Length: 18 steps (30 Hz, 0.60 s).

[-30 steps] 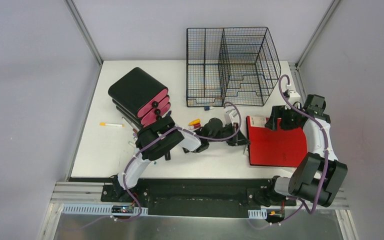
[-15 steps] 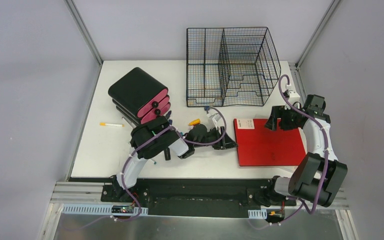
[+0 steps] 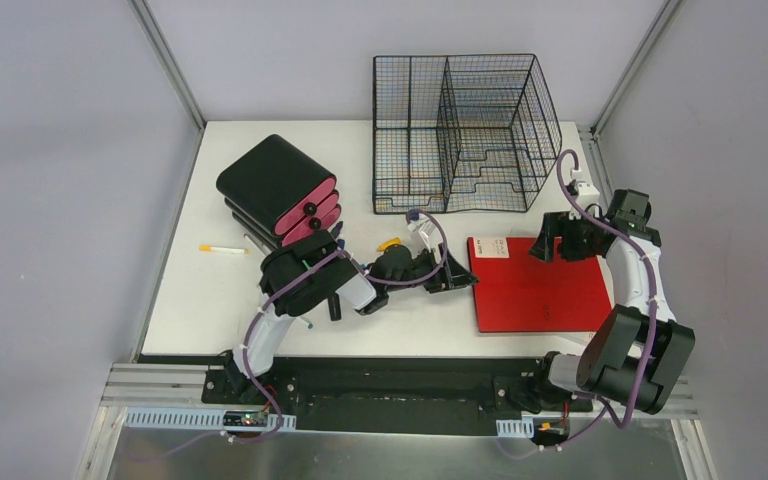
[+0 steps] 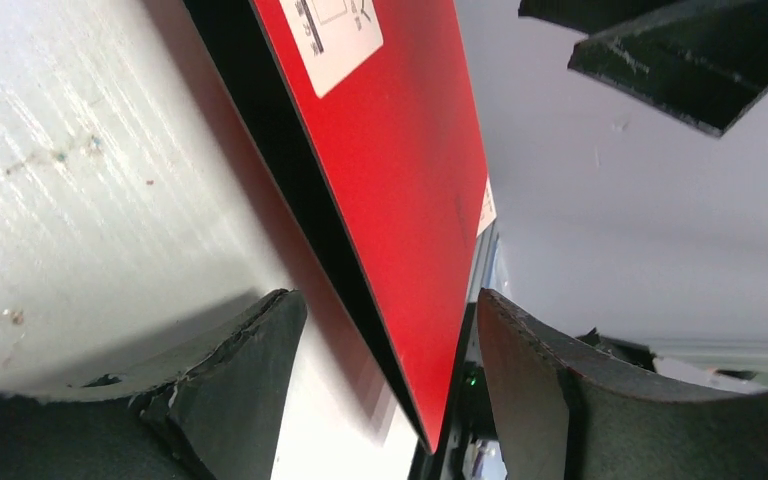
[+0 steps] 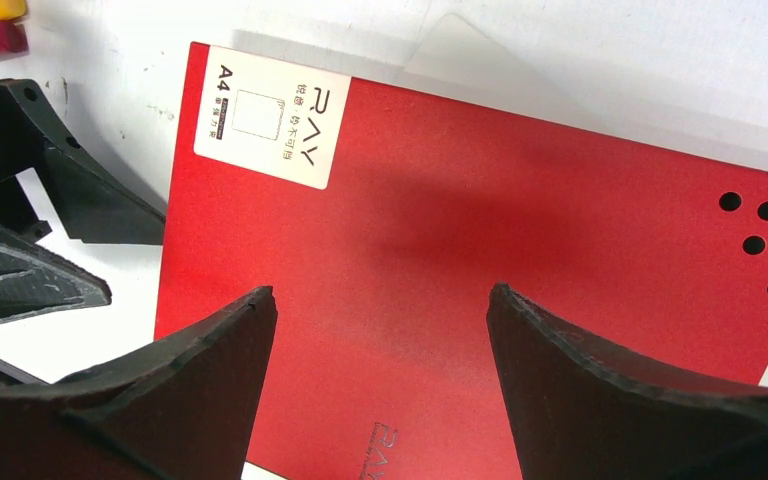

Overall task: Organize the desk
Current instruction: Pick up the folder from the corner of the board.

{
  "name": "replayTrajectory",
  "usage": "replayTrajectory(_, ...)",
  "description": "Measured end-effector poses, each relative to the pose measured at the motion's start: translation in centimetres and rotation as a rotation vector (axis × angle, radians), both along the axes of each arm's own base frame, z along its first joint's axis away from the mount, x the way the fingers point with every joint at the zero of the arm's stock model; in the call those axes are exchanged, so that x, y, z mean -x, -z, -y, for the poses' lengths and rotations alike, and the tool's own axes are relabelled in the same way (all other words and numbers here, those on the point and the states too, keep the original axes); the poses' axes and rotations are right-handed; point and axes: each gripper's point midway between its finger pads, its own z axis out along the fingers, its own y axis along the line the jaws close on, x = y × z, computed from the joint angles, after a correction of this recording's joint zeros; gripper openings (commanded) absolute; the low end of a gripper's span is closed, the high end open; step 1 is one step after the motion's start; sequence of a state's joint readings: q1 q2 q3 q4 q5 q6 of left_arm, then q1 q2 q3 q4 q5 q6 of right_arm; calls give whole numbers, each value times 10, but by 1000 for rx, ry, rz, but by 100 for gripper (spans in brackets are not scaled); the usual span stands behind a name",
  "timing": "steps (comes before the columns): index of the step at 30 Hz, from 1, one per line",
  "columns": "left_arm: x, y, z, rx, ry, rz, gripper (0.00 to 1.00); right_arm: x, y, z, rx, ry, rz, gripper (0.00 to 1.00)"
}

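A red A4 board [image 3: 545, 290] with a white label lies flat on the white desk [image 3: 210, 300], right of centre. My left gripper [image 3: 457, 277] is at the board's left edge, open. In the left wrist view the board [image 4: 400, 180] runs edge-on between the fingers of the left gripper [image 4: 385, 300] with a gap on each side. My right gripper [image 3: 550, 246] hovers open over the board's far part. The right wrist view shows the right gripper [image 5: 380, 292] with only the red surface [image 5: 460, 220] below it.
A black wire-mesh rack [image 3: 465, 130] stands at the back. A black and pink case stack [image 3: 280, 190] sits at the left, with a white pen [image 3: 222, 249] beside it. Small yellow and red items [image 3: 390, 243] lie near the left arm's wrist.
The left gripper has opened and let go of the red board. The board has dropped flat and shifted left. The left arm drew back a little; the right arm barely moved.
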State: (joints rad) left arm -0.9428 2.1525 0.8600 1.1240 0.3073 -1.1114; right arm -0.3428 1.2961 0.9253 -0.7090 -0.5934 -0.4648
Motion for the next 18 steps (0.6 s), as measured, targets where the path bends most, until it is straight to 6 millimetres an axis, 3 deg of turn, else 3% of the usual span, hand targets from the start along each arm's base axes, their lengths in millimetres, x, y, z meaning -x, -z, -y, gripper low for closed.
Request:
replayTrajectory(9, -4, -3, 23, 46, -53, -67, 67, 0, -1, -2, -10, -6, 4, 80)
replayTrajectory(13, -3, -1, 29, 56, -75, -93, 58, 0, -2, -3, -12, -8, 7, 80)
replayTrajectory(18, -5, 3, 33, 59, -85, -118, 56, 0, -3, -3, -11, -10, 12, 80)
